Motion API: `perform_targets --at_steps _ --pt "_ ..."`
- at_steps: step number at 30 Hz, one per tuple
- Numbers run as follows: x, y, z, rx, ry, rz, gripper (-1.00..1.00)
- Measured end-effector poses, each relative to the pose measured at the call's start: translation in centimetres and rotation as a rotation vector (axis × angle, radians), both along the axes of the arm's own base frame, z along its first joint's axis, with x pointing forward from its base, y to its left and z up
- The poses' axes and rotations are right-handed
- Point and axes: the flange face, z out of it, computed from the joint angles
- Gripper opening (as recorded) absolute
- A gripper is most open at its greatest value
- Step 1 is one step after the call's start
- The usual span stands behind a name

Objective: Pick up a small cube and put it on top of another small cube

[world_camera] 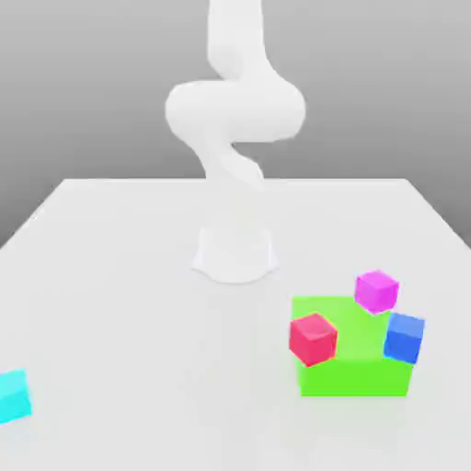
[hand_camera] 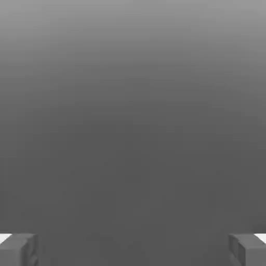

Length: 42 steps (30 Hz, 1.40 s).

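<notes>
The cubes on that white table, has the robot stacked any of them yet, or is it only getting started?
Nothing is stacked yet. The red cube, magenta cube and blue cube sit apart on top of the large green block, and a cyan cube lies off alone. The gripper is open, holding nothing. All remains: choosing a cube, grasping it, lifting and placing it on another.

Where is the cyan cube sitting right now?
In the exterior view, the cyan cube sits alone on the table at the view's far left edge, well apart from the green block and the red cube.
</notes>
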Motion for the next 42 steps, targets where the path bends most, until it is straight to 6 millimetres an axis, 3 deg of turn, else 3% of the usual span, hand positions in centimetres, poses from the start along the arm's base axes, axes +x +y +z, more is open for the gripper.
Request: perform_targets --at_steps 7,14,21,27,32,33,39,42 --pt "6.9 -7.7 -10.7 0.104 0.177 -0.238 0.00" --pt "9.3 -16.2 -22.8 0.209 0.340 -0.486 0.00" --pt "6.8 -24.9 -35.8 0.319 0.493 -0.762 0.00" --pt "2.2 -29.2 -46.8 0.402 0.625 -0.970 0.00" --pt "1.3 -29.9 -54.0 0.415 0.645 -1.006 0.00" --pt "1.2 -29.8 -54.8 0.415 0.645 -1.006 -1.00" --pt "1.2 -29.8 -55.2 0.415 0.645 -1.007 -1.00" --pt "1.3 -29.9 -52.6 0.415 0.645 -1.007 -1.00"
